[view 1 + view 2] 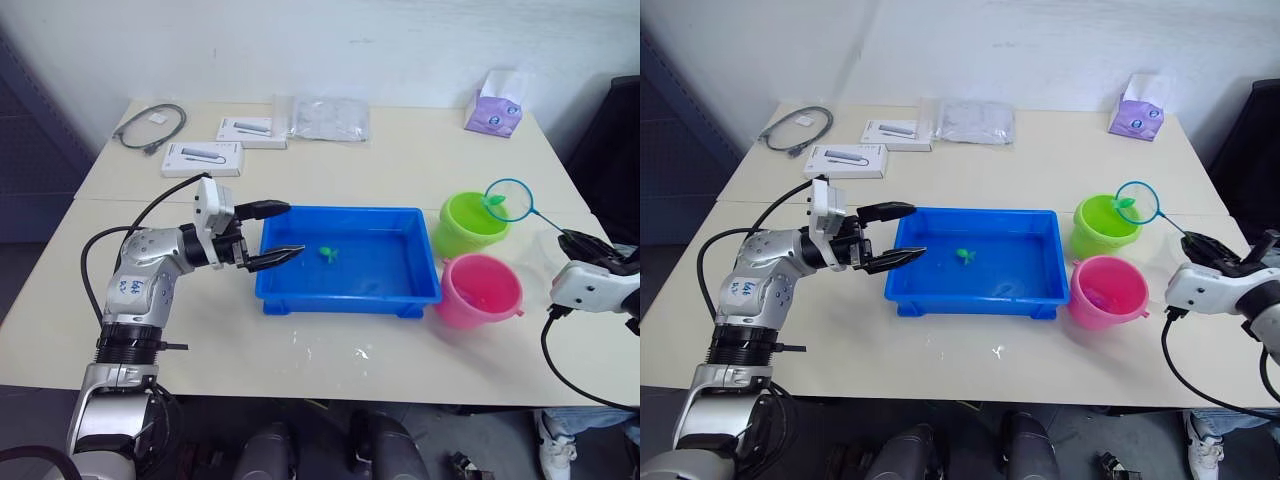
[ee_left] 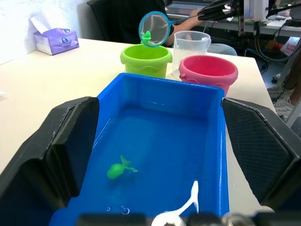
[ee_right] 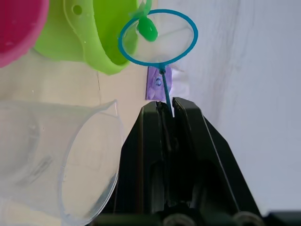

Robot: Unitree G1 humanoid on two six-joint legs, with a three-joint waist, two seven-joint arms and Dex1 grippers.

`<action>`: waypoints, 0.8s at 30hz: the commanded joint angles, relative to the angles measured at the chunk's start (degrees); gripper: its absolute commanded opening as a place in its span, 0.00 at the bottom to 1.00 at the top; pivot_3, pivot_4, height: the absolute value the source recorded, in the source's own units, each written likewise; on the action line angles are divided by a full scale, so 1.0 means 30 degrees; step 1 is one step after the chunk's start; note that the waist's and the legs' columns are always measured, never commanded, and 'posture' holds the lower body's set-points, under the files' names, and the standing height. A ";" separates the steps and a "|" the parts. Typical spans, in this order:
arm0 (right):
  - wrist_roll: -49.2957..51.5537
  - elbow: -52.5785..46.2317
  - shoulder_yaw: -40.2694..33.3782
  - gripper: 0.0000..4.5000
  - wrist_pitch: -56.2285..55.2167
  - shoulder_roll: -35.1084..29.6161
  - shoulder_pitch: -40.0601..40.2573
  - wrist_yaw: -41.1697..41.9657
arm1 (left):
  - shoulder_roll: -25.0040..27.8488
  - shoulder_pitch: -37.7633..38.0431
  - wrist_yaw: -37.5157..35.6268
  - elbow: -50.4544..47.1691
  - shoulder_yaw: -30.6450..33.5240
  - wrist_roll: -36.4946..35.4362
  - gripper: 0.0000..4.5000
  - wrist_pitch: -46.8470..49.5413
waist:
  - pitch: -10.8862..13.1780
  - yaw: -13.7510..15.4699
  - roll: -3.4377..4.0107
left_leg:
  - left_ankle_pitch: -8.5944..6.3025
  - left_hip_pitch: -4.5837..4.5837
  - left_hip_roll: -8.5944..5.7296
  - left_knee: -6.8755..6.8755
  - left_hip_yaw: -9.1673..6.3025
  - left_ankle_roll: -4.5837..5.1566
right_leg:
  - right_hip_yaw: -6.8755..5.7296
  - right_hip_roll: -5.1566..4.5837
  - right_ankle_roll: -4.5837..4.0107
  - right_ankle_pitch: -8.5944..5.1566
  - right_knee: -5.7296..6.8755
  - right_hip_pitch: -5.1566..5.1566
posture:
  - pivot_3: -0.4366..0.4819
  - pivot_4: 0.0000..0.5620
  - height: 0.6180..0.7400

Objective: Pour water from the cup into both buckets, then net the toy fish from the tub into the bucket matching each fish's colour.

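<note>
**Green fish in the net, over the green bucket**

The tub sits mid-table holding water, with one green fish left in it that I can see. My left gripper hovers at the tub's left end, fingers spread wide and empty. To the tub's right stand the green bucket and, nearer me, the pink bucket; the cup is just right of them, set down, so I judge pouring done.

My right gripper is clamped on the net's handle. The net hangs over the green bucket's far rim with a green fish in its hoop.

I am at the netting step. Next I must tip the hoop so this fish drops inside the green bucket, not over its edge.

I can read no writing on the boxes or tissue pack.
</note>
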 commanded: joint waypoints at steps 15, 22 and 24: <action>-0.1021 0.1194 0.2152 0.00 -0.1060 -0.1264 -0.2205 -0.0977 | 0.0078 0.0210 0.0061 -0.0734 0.0168 -0.0017 0.99 -0.0843 | 0.0003 -0.0120 0.0007 | 0.0003 0.0003 0.0009 0.0001 0.0008 -0.0004 | 0.0011 -0.0001 0.0000 0.0000 0.0005 0.0000 | 0.48 0.27 1.00; -0.0975 0.1481 0.1674 0.00 -0.1487 -0.1756 -0.2041 -0.1534 | 0.0493 0.0290 0.0404 -0.0191 0.0529 0.0489 0.99 -0.1558 | 0.0005 -0.0256 0.0008 | 0.0003 -0.0001 0.0013 -0.0001 0.0005 -0.0005 | 0.0010 -0.0004 0.0000 0.0000 0.0005 0.0000 | 0.48 0.27 1.00; -0.0954 0.1382 0.1883 0.00 -0.1555 -0.1905 -0.1559 -0.1172 | 0.0546 0.0312 0.0377 -0.0173 0.0486 0.0454 0.99 -0.1519 | 0.0005 -0.0291 0.0009 | 0.0003 0.0002 0.0011 0.0001 0.0014 -0.0005 | 0.0017 -0.0008 0.0000 0.0000 0.0003 0.0001 | 0.48 0.27 1.00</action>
